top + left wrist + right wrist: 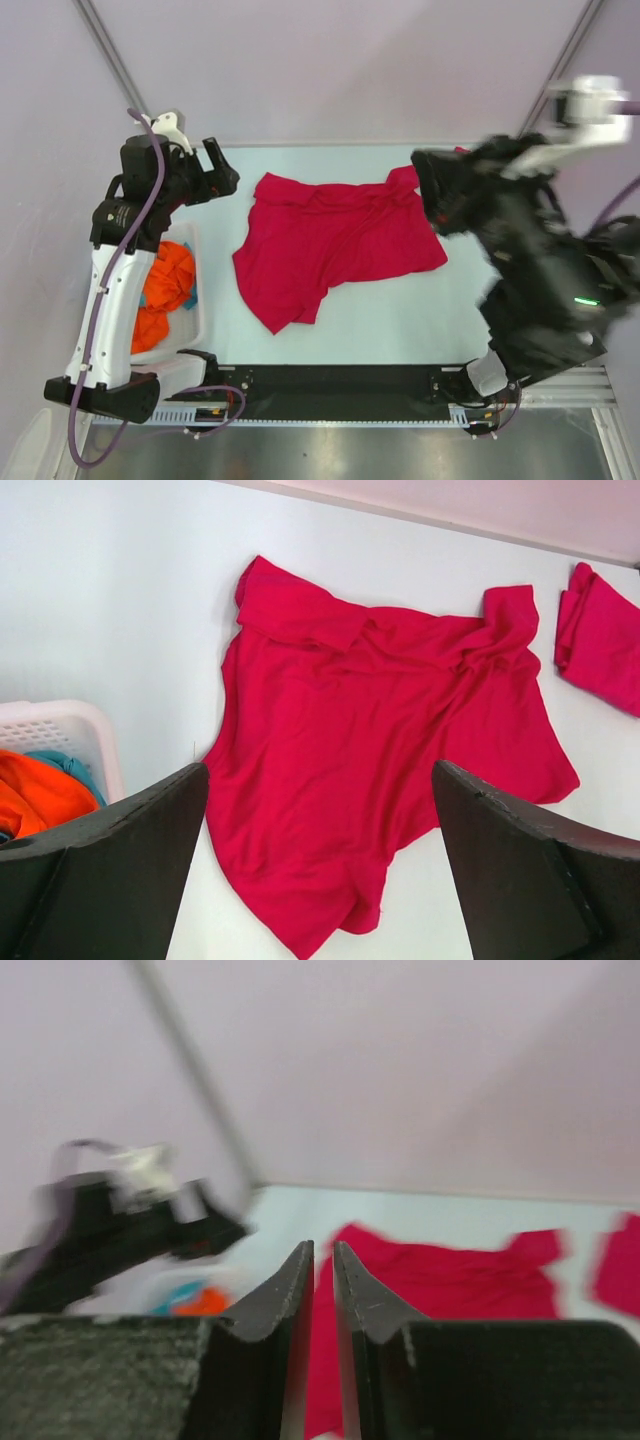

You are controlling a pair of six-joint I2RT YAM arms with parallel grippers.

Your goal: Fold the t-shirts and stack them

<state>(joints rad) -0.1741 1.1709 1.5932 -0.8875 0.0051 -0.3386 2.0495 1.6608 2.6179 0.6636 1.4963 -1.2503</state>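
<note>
Closest to me, the right arm (540,270) rears up high and reads as a dark blur from above. Its right end effector (322,1252) hangs over the far right corner of the red t-shirt (335,245), clear of the cloth. The two fingers (285,1290) stand narrow, with only a thin slit between them and nothing in it.

That red t-shirt lies spread in the middle of the pale surface (400,310). It is rumpled rather than flat: its far edge is rolled over on itself, one short sleeve sticks out at the far right, and a loose corner of the hem points toward the near left.

Just past that right sleeve, with a strip of bare surface between them, sits a second red t-shirt (600,645). It is folded into a smaller rectangle and only partly in view from the left wrist.

Left of the spread t-shirt and apart from it stands a white basket (195,320) holding orange cloth (170,275) and a bit of teal cloth (65,765). The left arm (110,290) rises over that basket. The left end effector (215,170) hovers off the spread t-shirt's far left corner, spread wide and empty, touching nothing.
</note>
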